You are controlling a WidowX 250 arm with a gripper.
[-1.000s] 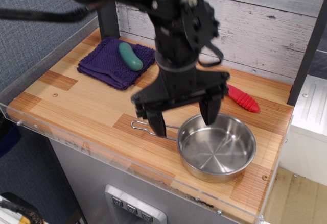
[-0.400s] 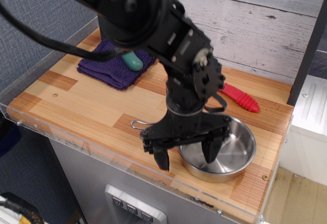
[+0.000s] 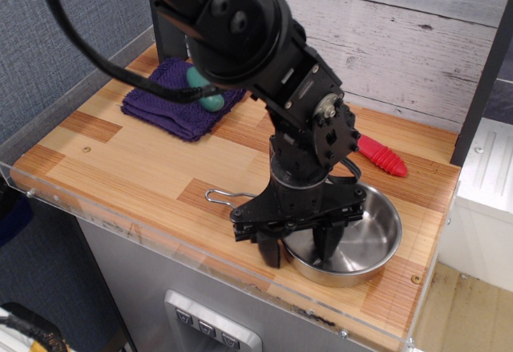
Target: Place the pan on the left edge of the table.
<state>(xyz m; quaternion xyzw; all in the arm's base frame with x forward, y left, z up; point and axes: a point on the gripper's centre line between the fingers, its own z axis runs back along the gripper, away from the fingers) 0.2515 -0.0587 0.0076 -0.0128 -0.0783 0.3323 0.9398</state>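
Observation:
The shiny steel pan (image 3: 370, 236) sits at the front right of the wooden table (image 3: 136, 159), its wire handle (image 3: 220, 197) pointing left. My black gripper (image 3: 298, 252) is down at the pan's left rim. One finger (image 3: 271, 252) stands outside the rim and the other finger (image 3: 325, 246) stands inside the bowl. The jaws straddle the rim with a gap still showing between them. The arm hides the pan's left part.
A folded purple cloth (image 3: 164, 99) with a green object (image 3: 210, 99) on it lies at the back left. A red ribbed object (image 3: 383, 157) lies behind the pan. A clear acrylic rim (image 3: 96, 228) runs along the front and left edges.
The gripper has dropped from above the pan to its left rim, and its fingers have drawn closer together around the rim. The pan has not moved.

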